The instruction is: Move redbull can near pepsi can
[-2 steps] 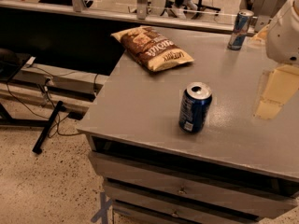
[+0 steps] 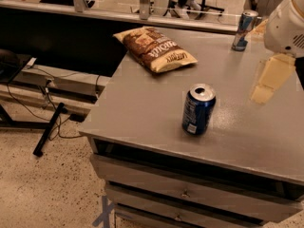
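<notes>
The pepsi can (image 2: pixel 198 109) stands upright near the front edge of the grey table (image 2: pixel 137 108), with bare surface on every side. To its right the gripper (image 2: pixel 269 80) hangs above the tabletop near the right edge, clear of both cans; it is spread wide open. Farther back lies a chip bag (image 2: pixel 155 48), and the redbull can (image 2: pixel 244 30) stands at the far edge.

The robot's arm (image 2: pixel 286 25) is big, white and round, and it shows at the upper right of the frame. The gripper (image 2: pixel 269 79) hangs under it at the right side, pale yellow, pointing down and a little left. The frame edge cuts part of it off.
</notes>
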Motion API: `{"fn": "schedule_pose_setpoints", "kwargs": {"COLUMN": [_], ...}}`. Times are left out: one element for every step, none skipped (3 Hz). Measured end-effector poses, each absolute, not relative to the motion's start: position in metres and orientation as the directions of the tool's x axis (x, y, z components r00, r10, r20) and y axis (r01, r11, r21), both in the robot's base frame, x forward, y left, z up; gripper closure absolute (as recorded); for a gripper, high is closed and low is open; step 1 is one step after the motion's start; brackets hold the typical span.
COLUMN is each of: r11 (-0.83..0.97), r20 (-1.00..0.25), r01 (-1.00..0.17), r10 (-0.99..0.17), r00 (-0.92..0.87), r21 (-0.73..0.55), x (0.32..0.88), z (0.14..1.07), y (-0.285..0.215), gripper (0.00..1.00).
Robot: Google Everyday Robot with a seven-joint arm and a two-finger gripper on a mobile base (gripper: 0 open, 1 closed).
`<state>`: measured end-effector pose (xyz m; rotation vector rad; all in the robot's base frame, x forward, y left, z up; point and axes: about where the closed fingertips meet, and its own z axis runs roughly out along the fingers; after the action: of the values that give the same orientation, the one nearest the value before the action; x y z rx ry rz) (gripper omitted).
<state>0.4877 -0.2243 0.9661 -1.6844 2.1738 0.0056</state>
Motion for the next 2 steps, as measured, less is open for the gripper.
{"fn": "schedule_pose_setpoints", "kwargs": {"r11": [0.313, 0.384], "r20": [-0.402, -0.502], "r01": [-0.928, -0.908], "r10": [-0.890, -0.826], "r00": [-0.214, -0.257], "r21": [-0.199, -0.166], "x": [0.549, 0.639], "z": [0.952, 0.916], "y": [-0.239, -0.256], "gripper": [0.00, 0.00]}}
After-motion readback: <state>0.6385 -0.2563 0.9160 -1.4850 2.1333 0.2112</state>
